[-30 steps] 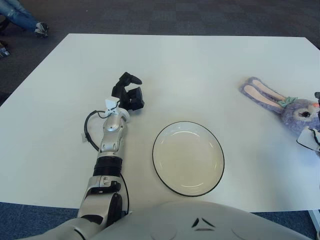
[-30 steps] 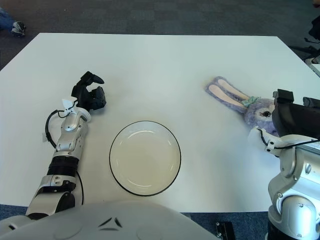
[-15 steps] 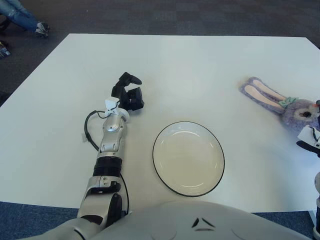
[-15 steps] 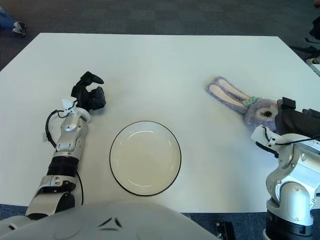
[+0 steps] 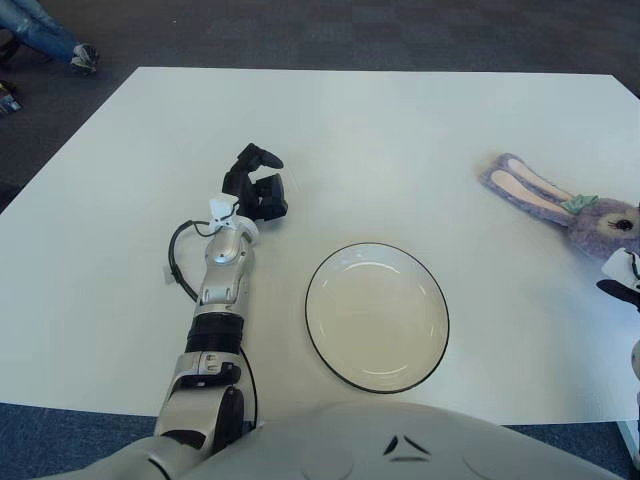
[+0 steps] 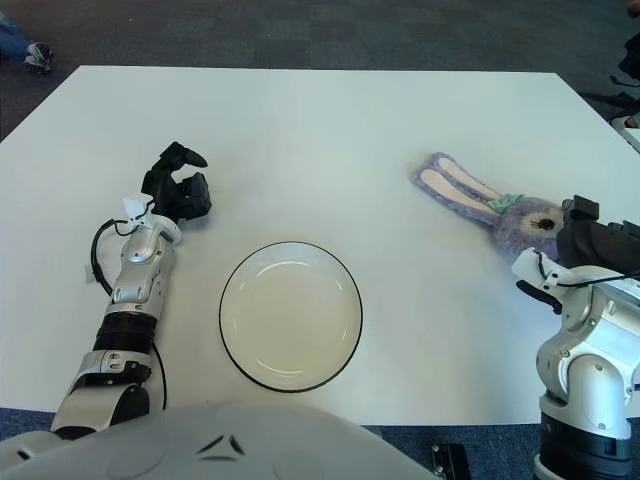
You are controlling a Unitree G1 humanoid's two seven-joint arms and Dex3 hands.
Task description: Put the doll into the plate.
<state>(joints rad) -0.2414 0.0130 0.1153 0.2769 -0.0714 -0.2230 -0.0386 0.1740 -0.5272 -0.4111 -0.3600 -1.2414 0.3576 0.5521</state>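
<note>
The doll [image 6: 497, 208] is a purple plush bunny with long ears, lying flat at the table's right side. Its ears point to the upper left. My right hand [image 6: 601, 243] is at the right edge, against the doll's head end, and hides the doll's body. The plate [image 6: 290, 244] is white with a dark rim and empty. It sits at the front centre, well left of the doll. My left hand [image 5: 258, 185] rests on the table to the upper left of the plate, relaxed and holding nothing.
The white table [image 5: 400, 130] fills the view, with dark carpet around it. A black cable [image 5: 178, 262] loops beside my left forearm. A person's feet [image 5: 70, 55] show at the far upper left, off the table.
My right hand has drawn back to the right and slightly down. The doll's head has shifted a little to the right with it. The left hand and the plate have not moved.
</note>
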